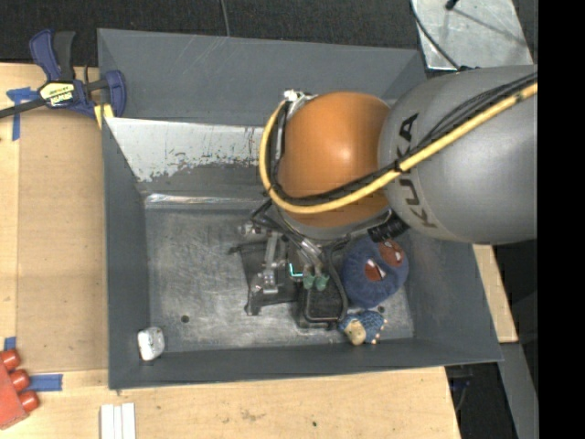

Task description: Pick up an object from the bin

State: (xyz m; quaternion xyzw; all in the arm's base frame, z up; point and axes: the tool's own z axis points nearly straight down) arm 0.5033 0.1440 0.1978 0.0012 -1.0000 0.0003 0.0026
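Arm [462,167] over bin [123,245]; inside: blue toy [373,280], white lump [151,342].

A grey metal bin [123,245] seen from above, with sloping walls and a flat floor of scratched, scuffed metal. A small white lump [151,342] lies alone in the near left corner of the floor, well apart from everything else. On the right side of the floor lies a blue soft toy [373,277] with reddish-brown patches. Just beside it, toward the near wall, lies a small yellow and blue piece [358,330]
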